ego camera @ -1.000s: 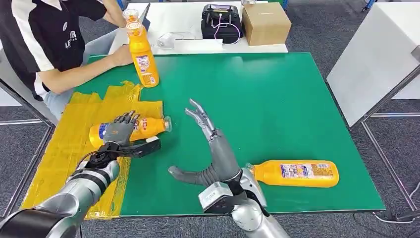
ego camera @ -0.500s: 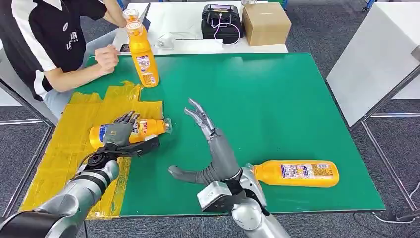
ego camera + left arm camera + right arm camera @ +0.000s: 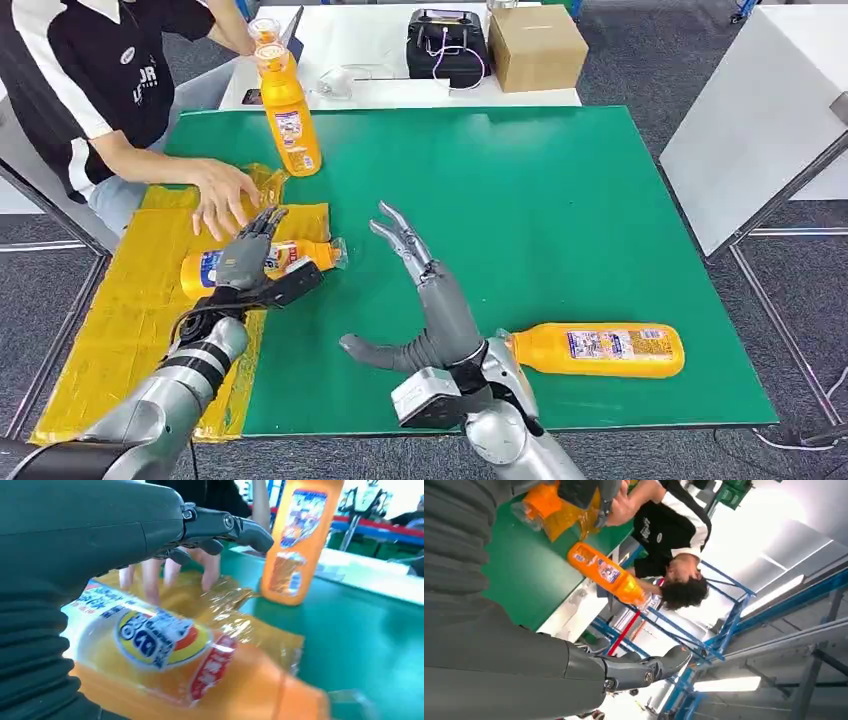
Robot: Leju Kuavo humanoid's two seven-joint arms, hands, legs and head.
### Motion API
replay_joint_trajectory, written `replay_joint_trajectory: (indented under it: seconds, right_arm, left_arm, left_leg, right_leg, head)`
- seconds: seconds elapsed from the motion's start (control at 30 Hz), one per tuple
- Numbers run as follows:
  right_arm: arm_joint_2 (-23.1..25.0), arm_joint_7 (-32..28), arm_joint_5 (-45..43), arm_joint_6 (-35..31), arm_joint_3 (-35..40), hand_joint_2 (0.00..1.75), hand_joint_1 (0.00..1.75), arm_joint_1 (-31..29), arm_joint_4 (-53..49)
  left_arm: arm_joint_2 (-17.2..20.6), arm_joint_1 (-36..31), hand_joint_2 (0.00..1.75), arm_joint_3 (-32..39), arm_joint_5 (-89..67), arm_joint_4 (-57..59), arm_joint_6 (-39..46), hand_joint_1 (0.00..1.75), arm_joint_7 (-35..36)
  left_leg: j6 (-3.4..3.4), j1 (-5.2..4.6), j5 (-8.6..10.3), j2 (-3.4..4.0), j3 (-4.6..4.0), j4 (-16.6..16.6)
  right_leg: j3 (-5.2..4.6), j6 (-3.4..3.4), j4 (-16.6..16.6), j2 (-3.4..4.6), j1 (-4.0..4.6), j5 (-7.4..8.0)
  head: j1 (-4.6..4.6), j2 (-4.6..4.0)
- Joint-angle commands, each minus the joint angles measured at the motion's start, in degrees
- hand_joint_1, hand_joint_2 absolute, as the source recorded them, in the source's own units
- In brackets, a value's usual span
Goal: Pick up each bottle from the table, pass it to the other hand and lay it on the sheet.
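An orange bottle (image 3: 295, 257) lies on its side on the yellow sheet (image 3: 120, 310), cap toward the table's middle. My left hand (image 3: 250, 262) hovers just over it, fingers stretched out and lifted, holding nothing. In the left wrist view the bottle (image 3: 165, 650) lies under the spread fingers (image 3: 225, 527). My right hand (image 3: 425, 300) stands open above the green table (image 3: 560, 200), near the front edge. A second bottle (image 3: 598, 349) lies on the table just right of that hand. A third bottle (image 3: 288, 112) stands upright at the back left, seen also as the upright bottle (image 3: 606, 572).
A person sits at the back left, with one hand (image 3: 222, 195) spread on the sheet close behind my left hand; its fingers (image 3: 165, 572) are beyond the bottle. A cardboard box (image 3: 536, 45) and a black case (image 3: 446, 42) are on the white table behind.
My left hand's fingers have lifted off the lying bottle. The person's hand left the upright bottle and came down onto the sheet near my left hand. The right hand barely moved.
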Motion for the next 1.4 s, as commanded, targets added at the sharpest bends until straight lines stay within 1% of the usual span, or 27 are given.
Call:
replay_joint_trajectory:
  seconds: [0.03, 0.13, 0.17, 0.2, 0.3, 0.33, 0.37, 0.4, 0.43, 0.5, 0.57, 0.6, 0.63, 0.67, 0.7, 0.73, 0.77, 0.8, 0.9, 0.93, 0.97, 1.0, 1.1, 1.23, 1.27, 1.3, 1.4]
  right_arm:
    - [-1.4, 0.2, 0.1, -0.2, -0.3, 1.75, 0.0, -1.5, 2.9]
    - [-2.7, 1.4, 4.0, -2.2, -0.1, 1.75, 0.0, -1.7, 2.0]
    - [-3.6, 2.3, 5.6, -2.5, -0.2, 1.75, 0.0, -1.9, 1.8]
    - [-5.8, 4.2, 8.4, -2.2, -0.3, 1.75, 0.0, -2.3, 1.7]
    - [-11.7, 7.8, 15.8, 0.3, -1.0, 1.75, 0.0, -2.2, 3.7]
    - [-13.8, 8.2, 18.7, 0.6, -1.0, 1.75, 0.0, -1.6, 4.5]
    - [-16.4, 8.5, 21.3, 1.1, -1.2, 1.75, 0.0, -0.6, 5.4]
    - [-18.1, 8.9, 22.9, 1.1, -1.6, 1.75, 0.0, 0.3, 5.8]
    - [-20.6, 8.9, 24.2, 1.3, -2.0, 1.75, 0.0, 1.6, 5.7]
    - [-23.9, 8.0, 24.3, 1.8, -3.2, 1.75, 0.0, 3.7, 4.6]
    - [-24.1, 7.9, 24.2, 1.9, -3.4, 1.75, 0.0, 4.0, 4.2]
    - [-28.1, 9.0, 22.1, 5.6, -3.8, 1.75, 0.0, 5.6, 1.1]
    - [-30.3, 8.6, 21.1, 6.1, -5.4, 1.75, 0.0, 7.7, -1.0]
    - [-31.5, 7.9, 20.4, 6.2, -6.7, 1.75, 0.0, 9.1, -2.2]
    - [-32.6, 8.1, 19.8, 6.4, -8.8, 1.75, 0.0, 11.4, -4.0]
    - [-33.9, 7.9, 19.5, 6.5, -11.1, 1.75, 0.0, 14.5, -6.6]
    - [-34.1, 7.9, 19.5, 6.5, -11.4, 1.75, 0.0, 14.8, -6.8]
    - [-34.2, 7.8, 19.5, 6.5, -11.5, 1.75, 0.0, 15.1, -7.0]
    - [-33.5, 7.9, 19.7, 7.2, -11.5, 1.75, 0.0, 15.0, -7.5]
    - [-33.5, 7.9, 19.7, 7.2, -11.5, 1.75, 0.0, 15.0, -7.5]
    - [-33.0, 8.1, 19.9, 7.5, -11.4, 1.75, 0.0, 14.5, -7.2]
    - [-33.0, 8.7, 20.2, 7.2, -12.4, 1.75, 0.0, 15.6, -7.8]
    - [-34.0, 8.6, 20.0, 6.9, -13.9, 1.75, 0.0, 17.5, -9.4]
    - [-36.5, 9.4, 18.0, 8.0, -18.8, 1.75, 0.0, 21.4, -13.1]
    - [-36.7, 9.6, 17.8, 8.4, -19.7, 1.75, 0.0, 21.7, -13.1]
    - [-36.6, 9.9, 18.0, 8.6, -20.6, 1.75, 0.0, 21.6, -12.8]
    - [-35.0, 13.6, 22.0, 8.0, -22.9, 1.75, 0.0, 20.4, -10.0]
  left_arm:
    - [-1.3, -0.4, 1.75, 2.6, 0.3, -1.4, -0.7, 0.0, -0.1]
    - [-1.7, 1.1, 1.75, 3.3, 4.9, -4.0, -2.8, 0.0, -3.5]
    - [-2.1, 1.8, 1.75, 3.9, 7.1, -5.2, -4.2, 0.0, -5.1]
    - [-2.5, 3.4, 1.75, 4.8, 10.8, -8.0, -7.0, 0.0, -7.1]
    - [-3.6, 9.1, 1.75, 5.5, 19.9, -18.2, -15.0, 0.0, -9.9]
    - [-3.9, 10.7, 1.75, 5.7, 22.9, -20.8, -17.9, 0.0, -10.1]
    - [-4.1, 12.9, 1.75, 5.1, 25.5, -23.9, -21.1, 0.0, -10.1]
    - [-4.1, 14.3, 1.75, 4.6, 26.6, -25.6, -22.2, 0.0, -10.1]
    - [-4.3, 16.1, 1.75, 4.1, 28.4, -27.5, -23.4, 0.0, -10.3]
    - [-4.3, 18.0, 1.75, 2.9, 30.2, -29.4, -24.6, 0.0, -10.7]
    - [-4.3, 18.1, 1.75, 2.7, 30.3, -29.3, -24.6, 0.0, -10.6]
    - [-5.0, 18.8, 1.75, 2.4, 34.8, -30.2, -28.7, 0.0, -11.1]
    - [-5.3, 19.7, 1.75, 1.6, 36.2, -31.1, -29.2, 0.0, -10.6]
    - [-5.3, 20.2, 1.75, 0.7, 36.7, -31.6, -28.9, 0.0, -10.3]
    - [-5.3, 20.8, 1.75, 0.1, 38.0, -32.0, -29.6, 0.0, -9.6]
    - [-5.3, 21.6, 1.75, -0.8, 38.6, -32.7, -29.4, 0.0, -9.3]
    - [-5.2, 21.7, 1.75, -0.9, 38.6, -32.7, -29.4, 0.0, -9.3]
    - [-5.2, 21.8, 1.75, -0.9, 38.7, -32.7, -29.3, 0.0, -9.3]
    - [-4.9, 21.7, 1.75, -1.2, 39.0, -32.9, -29.2, 0.0, -9.2]
    - [-4.9, 21.7, 1.75, -1.2, 39.0, -32.9, -29.2, 0.0, -9.2]
    - [-4.8, 21.6, 1.75, -1.2, 39.1, -32.8, -29.1, 0.0, -9.1]
    - [-4.8, 21.9, 1.75, -1.5, 39.4, -33.1, -29.1, 0.0, -9.0]
    - [-4.9, 22.6, 1.75, -1.9, 39.5, -33.7, -29.0, 0.0, -8.9]
    - [-5.1, 22.9, 1.75, -2.2, 40.8, -33.0, -28.6, 0.0, -8.2]
    - [-5.2, 22.8, 1.75, -2.2, 41.0, -32.5, -28.5, 0.0, -8.2]
    - [-5.2, 22.6, 1.75, -2.3, 41.1, -32.0, -28.4, 0.0, -8.1]
    - [-5.5, 22.7, 1.75, -2.5, 41.5, -31.7, -28.0, 0.0, -7.7]
  left_leg:
    - [-0.02, 0.04, -0.07, 0.08, 0.22, 0.0]
    - [-0.04, 0.09, -0.13, 0.1, 0.4, -0.1]
    - [-0.01, 0.03, -0.05, 0.07, 0.17, 0.0]
    - [-0.01, 0.06, -0.1, 0.09, 0.32, -0.1]
    - [0.03, 0.03, -0.06, 0.03, 0.27, -0.1]
    - [0.05, 0.09, -0.15, 0.09, 0.59, -0.2]
    - [0.04, 0.01, -0.04, 0.01, 0.23, -0.1]
    - [0.07, 0.04, -0.09, 0.02, 0.44, -0.2]
    - [0.07, 0.01, -0.07, 0.01, 0.34, -0.1]
    - [0.1, 0.04, -0.16, -0.05, 0.57, -0.2]
    - [0.07, -0.07, -0.09, -0.15, 0.22, -0.1]
    - [0.07, -0.06, -0.18, -0.13, 0.4, -0.1]
    - [0.12, -0.14, -0.15, -0.14, 0.21, 0.0]
    - [0.13, -0.12, -0.21, -0.24, 0.33, 0.0]
    - [0.13, -0.14, -0.15, -0.28, 0.17, 0.0]
    - [0.13, -0.13, -0.21, -0.33, 0.31, 0.0]
    - [0.15, -0.17, -0.19, -0.42, 0.2, 0.0]
    - [0.16, -0.13, -0.25, -0.52, 0.33, 0.0]
    - [0.15, -0.19, -0.19, -0.18, 0.03, 0.0]
    - [0.12, -0.14, -0.29, -0.09, 0.23, 0.0]
    - [0.09, -0.16, -0.25, -0.07, 0.08, 0.0]
    - [0.08, -0.14, -0.31, -0.06, 0.25, 0.0]
    - [0.09, -0.13, -0.29, -0.18, 0.25, 0.0]
    - [0.12, -0.1, -0.36, -0.17, 0.36, 0.0]
    - [0.13, -0.17, -0.31, -0.15, 0.25, 0.0]
    - [0.12, -0.13, -0.38, -0.14, 0.4, 0.0]
    - [0.13, -0.13, -0.29, -0.09, 0.26, 0.0]
  right_leg:
    - [0.25, -0.02, -0.1, 0.0, 0.05, -0.04]
    - [0.47, -0.04, -0.2, -0.01, 0.11, -0.08]
    - [0.19, -0.01, -0.1, 0.01, 0.04, -0.03]
    - [0.38, -0.01, -0.2, -0.01, 0.08, -0.06]
    - [0.34, 0.03, -0.2, -0.05, 0.04, -0.03]
    - [0.73, 0.05, -0.4, -0.04, 0.11, -0.07]
    - [0.3, 0.04, -0.2, -0.05, 0.02, -0.02]
    - [0.56, 0.07, -0.3, -0.06, 0.06, -0.04]
    - [0.42, 0.05, -0.3, -0.06, 0.0, -0.03]
    - [0.75, 0.07, -0.5, -0.16, 0.03, -0.09]
    - [0.34, 0.05, -0.2, -0.18, -0.13, -0.08]
    - [0.57, 0.04, -0.3, -0.19, -0.1, -0.13]
    - [0.33, 0.04, -0.2, -0.18, -0.18, -0.1]
    - [0.54, 0.05, -0.3, -0.31, -0.15, -0.17]
    - [0.34, 0.04, -0.2, -0.32, -0.18, -0.14]
    - [0.51, 0.04, -0.3, -0.4, -0.16, -0.2]
    - [0.39, 0.04, -0.2, -0.47, -0.2, -0.2]
    - [0.59, 0.04, -0.3, -0.59, -0.16, -0.27]
    - [0.16, 0.19, -0.1, -0.19, -0.23, -0.18]
    - [0.38, 0.17, -0.2, -0.12, -0.16, -0.23]
    - [0.19, 0.18, -0.1, -0.12, -0.19, -0.16]
    - [0.36, 0.16, -0.2, -0.13, -0.16, -0.22]
    - [0.35, 0.16, -0.2, -0.24, -0.16, -0.24]
    - [0.51, 0.18, -0.2, -0.25, -0.12, -0.3]
    - [0.35, 0.21, -0.2, -0.21, -0.2, -0.26]
    - [0.54, 0.2, -0.2, -0.23, -0.15, -0.31]
    - [0.38, 0.2, -0.2, -0.14, -0.17, -0.19]
  head:
    - [0.0, 0.0]
    - [0.0, 0.0]
    - [0.0, 0.0]
    - [0.0, 0.0]
    - [-0.02, 0.0]
    - [0.0, 0.0]
    - [0.0, 0.0]
    - [-0.02, 0.0]
    - [-0.02, 0.0]
    - [0.0, 0.0]
    - [0.0, 0.0]
    - [-0.02, 0.0]
    - [-0.02, 0.0]
    - [0.04, 0.0]
    - [-0.02, 0.0]
    - [-0.02, 0.0]
    - [-0.02, 0.0]
    - [-0.02, 0.0]
    - [-0.02, 0.0]
    - [-0.02, 0.0]
    - [0.0, 0.0]
    - [-0.02, 0.0]
    - [-0.04, 0.0]
    - [-0.02, 0.0]
    - [-0.04, 0.0]
    - [-0.04, 0.0]
    - [-0.02, 0.0]
